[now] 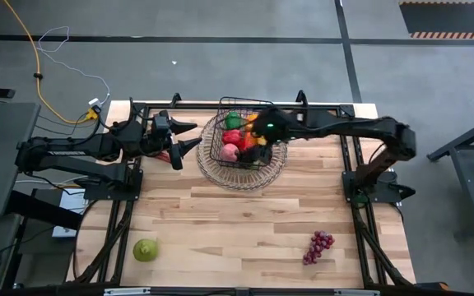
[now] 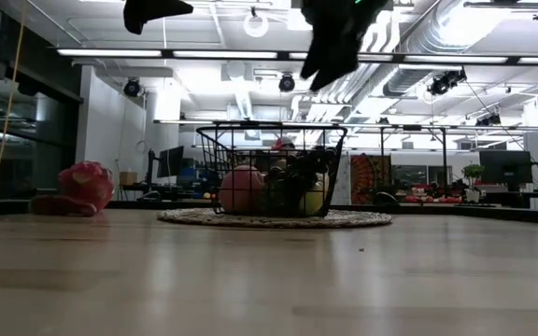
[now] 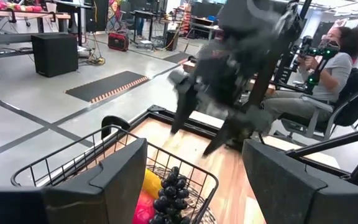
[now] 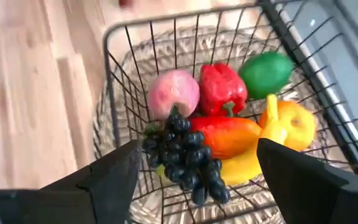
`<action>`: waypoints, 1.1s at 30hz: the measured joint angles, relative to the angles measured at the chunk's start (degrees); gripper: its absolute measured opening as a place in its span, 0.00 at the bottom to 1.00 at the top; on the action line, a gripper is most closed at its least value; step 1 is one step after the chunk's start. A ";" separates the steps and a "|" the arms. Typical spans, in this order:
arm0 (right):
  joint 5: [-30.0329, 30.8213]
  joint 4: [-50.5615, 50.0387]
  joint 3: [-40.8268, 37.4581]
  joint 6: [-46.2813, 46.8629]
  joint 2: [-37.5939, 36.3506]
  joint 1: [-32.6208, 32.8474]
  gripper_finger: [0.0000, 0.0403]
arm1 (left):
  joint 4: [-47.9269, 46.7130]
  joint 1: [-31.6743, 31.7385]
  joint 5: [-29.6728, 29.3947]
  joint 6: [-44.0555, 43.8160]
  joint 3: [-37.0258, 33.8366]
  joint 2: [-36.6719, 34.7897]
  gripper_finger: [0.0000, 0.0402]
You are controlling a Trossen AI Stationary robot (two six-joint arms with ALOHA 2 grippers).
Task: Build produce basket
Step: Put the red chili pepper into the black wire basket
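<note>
The dark wire basket stands on a round woven tray at the table's far middle. Inside it lie a pink fruit, a red pepper, a green fruit, an orange, a banana and a dark grape bunch. My right gripper hovers open above the basket, clear of its rim, fingers slanting down. My left gripper waits open and level, left of the basket. A pink dragon fruit lies on the table left of the basket.
A green fruit sits near the table's near left corner. A purple grape bunch lies at the near right. Bare wood stretches between them and the tray. A person sits beyond the table's right side.
</note>
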 joint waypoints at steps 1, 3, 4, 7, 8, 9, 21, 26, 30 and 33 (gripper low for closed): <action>0.26 1.88 -2.10 1.10 -2.27 0.48 0.77 | -0.05 0.00 0.01 -0.01 0.00 0.00 0.63; 0.20 6.74 -7.87 4.50 -7.25 1.63 0.77 | -0.31 0.02 0.12 -0.02 0.00 0.00 0.63; 0.16 9.61 -11.29 6.79 -10.03 2.34 0.77 | -0.34 -0.01 0.20 -0.07 0.00 0.00 0.63; -0.10 21.07 -21.34 13.99 -17.82 5.26 0.77 | -0.30 -0.03 1.82 -0.58 0.00 0.00 0.63; -0.06 25.01 -24.42 15.95 -20.12 6.41 0.77 | -0.31 -0.03 2.67 -0.55 0.00 0.00 0.63; -0.03 29.37 -27.10 17.73 -22.12 7.50 0.77 | -0.30 -0.03 3.30 -0.55 0.00 0.00 0.63; 4.96 54.05 -38.94 16.58 -29.45 12.99 0.77 | -0.28 -0.05 4.33 0.01 0.00 0.00 0.63; 4.96 54.00 -38.94 16.34 -29.45 12.88 0.77 | -0.29 -0.05 4.33 0.01 0.00 0.01 0.63; 5.03 53.70 -38.94 16.34 -29.45 12.88 0.77 | -3.43 0.12 4.33 -1.48 1.09 0.59 0.63; 6.18 53.67 -38.94 16.32 -29.45 12.88 0.77 | -19.23 1.43 3.37 -0.62 6.58 4.47 0.63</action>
